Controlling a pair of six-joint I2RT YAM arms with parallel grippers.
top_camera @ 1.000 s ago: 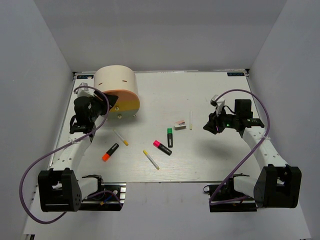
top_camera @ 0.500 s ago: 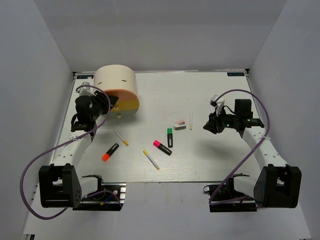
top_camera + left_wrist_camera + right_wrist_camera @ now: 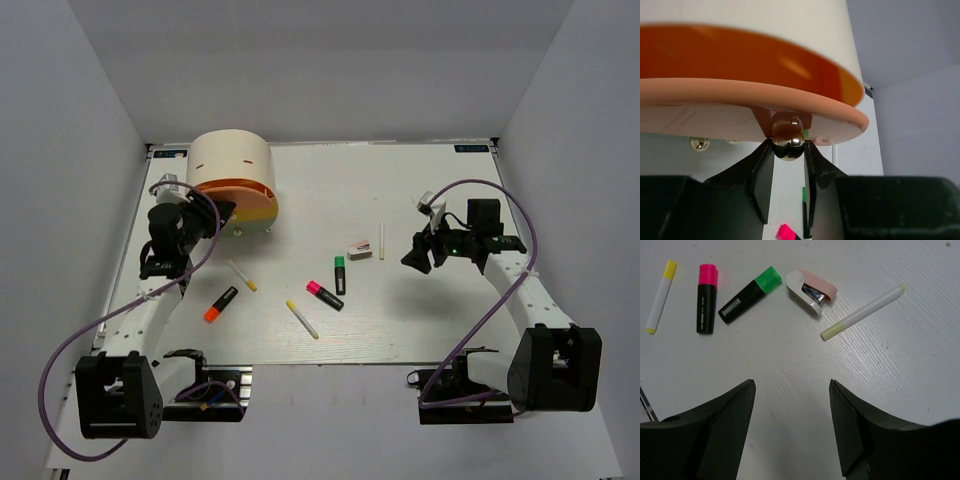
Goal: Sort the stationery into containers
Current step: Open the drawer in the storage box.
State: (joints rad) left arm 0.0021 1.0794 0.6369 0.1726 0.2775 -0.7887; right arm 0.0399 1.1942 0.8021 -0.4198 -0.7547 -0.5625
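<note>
Brass knob [image 3: 788, 141] between left tool's [image 3: 788, 148] jaws

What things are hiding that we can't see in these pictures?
Inside the drawers: hidden by their fronts, every view.
Knob in the left gripper: too small from the top camera.
Orange-capped highlighter: missing from both wrist views.
Most stationery, left wrist view: behind the black fingers.

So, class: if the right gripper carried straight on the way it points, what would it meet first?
The right gripper would probably meet bare table, just short of the pink-white item and a white pen; depth is unclear.
</note>
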